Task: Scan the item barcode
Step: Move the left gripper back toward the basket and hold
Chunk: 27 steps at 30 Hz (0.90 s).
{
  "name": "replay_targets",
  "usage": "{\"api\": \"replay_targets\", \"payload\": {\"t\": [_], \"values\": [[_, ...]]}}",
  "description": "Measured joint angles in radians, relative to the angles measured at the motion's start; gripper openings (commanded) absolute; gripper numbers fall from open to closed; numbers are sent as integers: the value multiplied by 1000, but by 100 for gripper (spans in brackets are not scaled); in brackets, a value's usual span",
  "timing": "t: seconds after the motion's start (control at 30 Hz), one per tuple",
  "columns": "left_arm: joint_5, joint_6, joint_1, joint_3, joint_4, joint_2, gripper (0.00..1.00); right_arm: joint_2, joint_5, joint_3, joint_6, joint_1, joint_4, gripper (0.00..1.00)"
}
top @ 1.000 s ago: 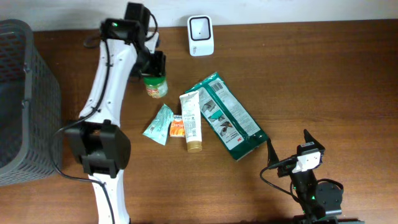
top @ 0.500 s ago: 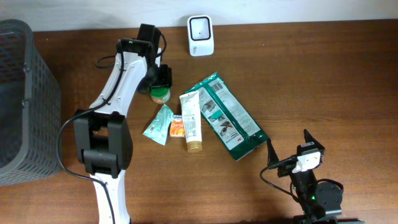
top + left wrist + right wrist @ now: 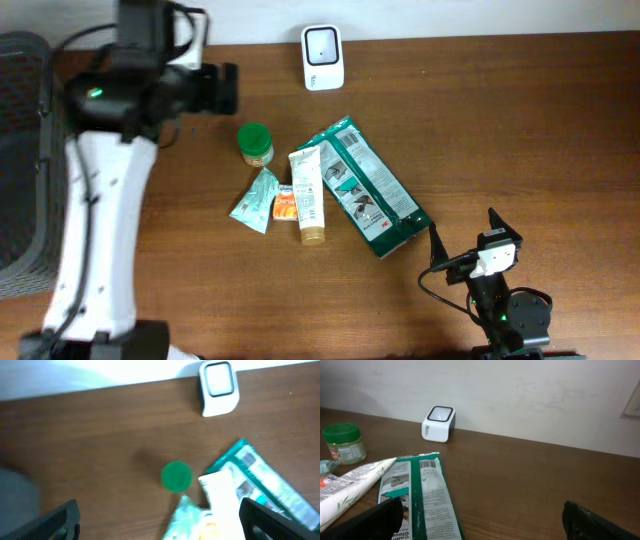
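The white barcode scanner (image 3: 322, 57) stands at the table's back edge. A green-lidded jar (image 3: 254, 143) stands upright in front of it, with nothing touching it. My left gripper (image 3: 222, 88) hangs open, up and to the left of the jar. The left wrist view looks down on the jar (image 3: 176, 476) and scanner (image 3: 218, 387) between wide-apart fingers (image 3: 56, 522). My right gripper (image 3: 462, 232) rests open at the front right, holding nothing. Its wrist view faces the scanner (image 3: 439, 423) and the jar (image 3: 344, 442).
Right of the jar lie a white tube (image 3: 308, 192), a long green packet (image 3: 370, 190), a teal sachet (image 3: 257, 200) and a small orange item (image 3: 286, 205). A dark mesh basket (image 3: 30, 160) fills the left edge.
My left gripper opened and let go of the jar, then rose and drew back to the left. The jar now stands alone on the table. The right arm has not moved.
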Motion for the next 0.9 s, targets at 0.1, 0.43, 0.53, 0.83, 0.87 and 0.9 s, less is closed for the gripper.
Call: {"api": "replay_targets", "payload": {"t": [0.1,0.43,0.53,0.83,0.87,0.9], "values": [[-1,106,112,0,-49,-37,99,0,0,0,0,0,0,98],[117,176,352,0,-146,10,99,0,0,0,0,0,0,98],[94,137,367,0,-191,47,99,0,0,0,0,0,0,98],[-95,141,441,0,-209,74,100,0,0,0,0,0,0,98],[-101,181,441,0,-209,74,100,0,0,0,0,0,0,98],[-106,218,441,0,-209,74,99,0,0,0,0,0,0,98]]}}
